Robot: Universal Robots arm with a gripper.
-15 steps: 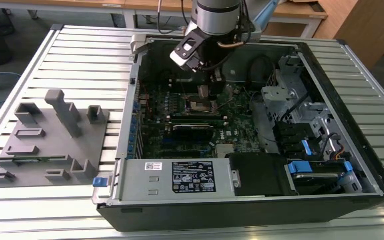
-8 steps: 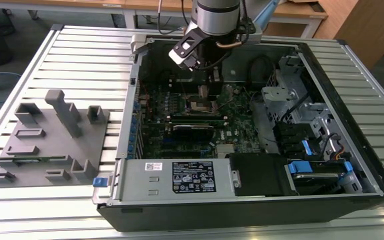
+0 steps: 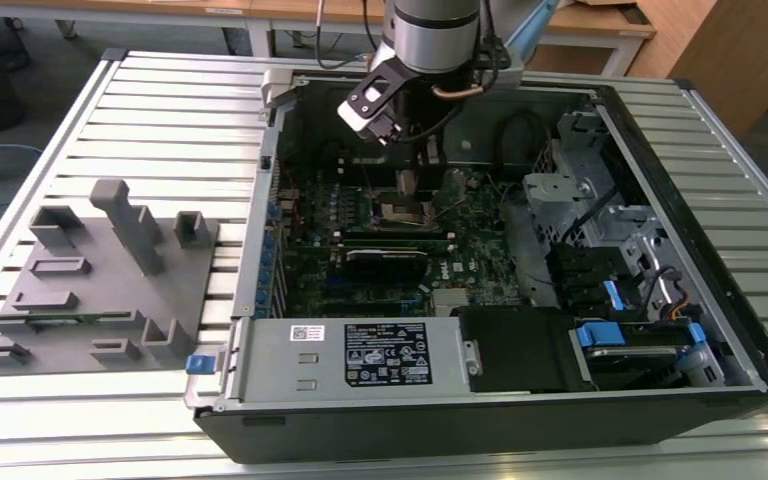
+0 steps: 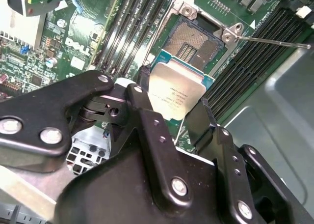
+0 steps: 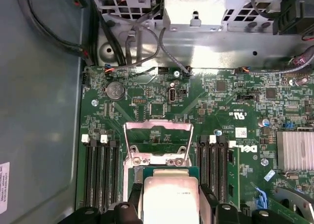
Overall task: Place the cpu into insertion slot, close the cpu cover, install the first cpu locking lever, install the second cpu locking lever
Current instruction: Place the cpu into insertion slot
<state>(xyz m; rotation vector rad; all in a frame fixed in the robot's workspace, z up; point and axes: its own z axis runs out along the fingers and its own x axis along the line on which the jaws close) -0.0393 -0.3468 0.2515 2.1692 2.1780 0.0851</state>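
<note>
Nearest me sits the labelled power supply box (image 3: 381, 352), inside the open computer case (image 3: 491, 425). At the exterior view's left, a grey fixture block (image 3: 97, 275) lies on the slatted table (image 3: 157, 110). Further right, far in the case, the gripper (image 4: 172, 97) has its fingers (image 4: 140, 98) clamped on the cpu (image 4: 176, 86), one on each side edge. The cpu hangs just beside the bare insertion slot (image 4: 192, 41). The cpu cover (image 5: 158, 124) stands raised.

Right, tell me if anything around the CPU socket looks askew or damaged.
Nothing stands out. The gripper holds the cpu short of the insertion slot, which lies bare with no visible damage, and the cpu cover stands raised.
</note>
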